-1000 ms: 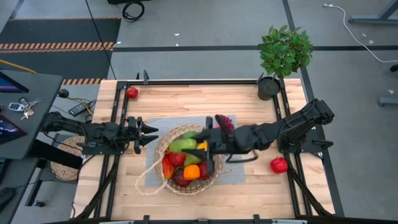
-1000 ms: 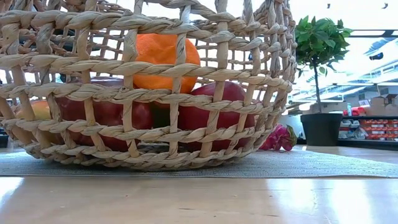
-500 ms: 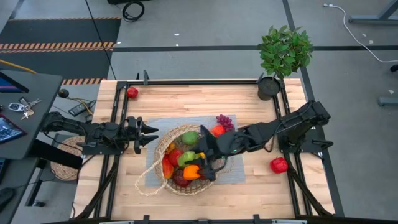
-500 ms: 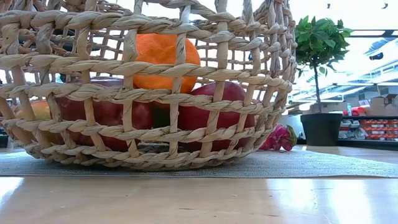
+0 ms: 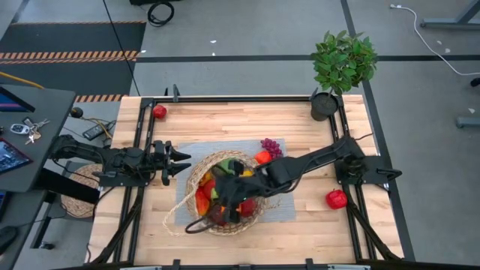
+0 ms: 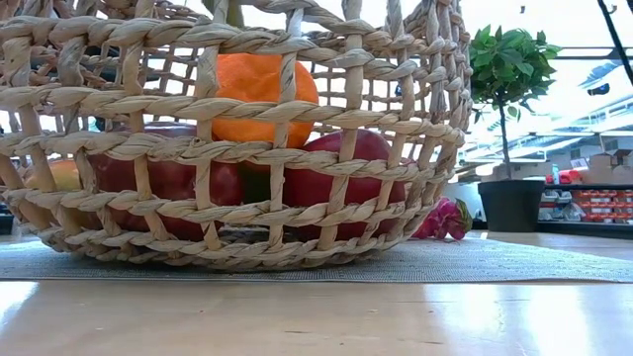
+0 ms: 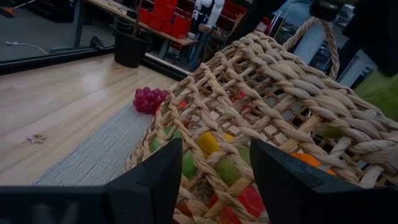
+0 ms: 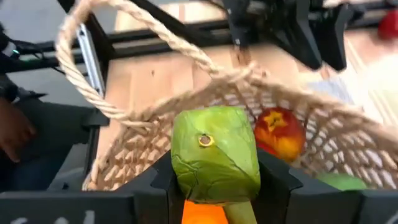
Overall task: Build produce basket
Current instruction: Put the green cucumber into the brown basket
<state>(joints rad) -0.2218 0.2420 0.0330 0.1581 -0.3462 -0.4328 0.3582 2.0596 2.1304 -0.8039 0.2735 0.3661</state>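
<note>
High view: wooden table [image 5: 300,124], grey mat [image 5: 187,154]; right claw [image 5: 223,196] clamps green produce [image 8: 214,155]; left claw [image 5: 182,160] part open.

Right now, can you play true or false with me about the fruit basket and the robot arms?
1. The right gripper holds a green fruit over the basket. True.
2. The purple grapes are inside the basket. False: they lie on the grey mat beside it.
3. The left gripper is carrying an apple. False: it is part open and empty, waiting beside the basket.
4. A red fruit lies on the table near the right arm's base. True.
5. The potted plant stands in the basket. False: it stands at a far table corner.
</note>
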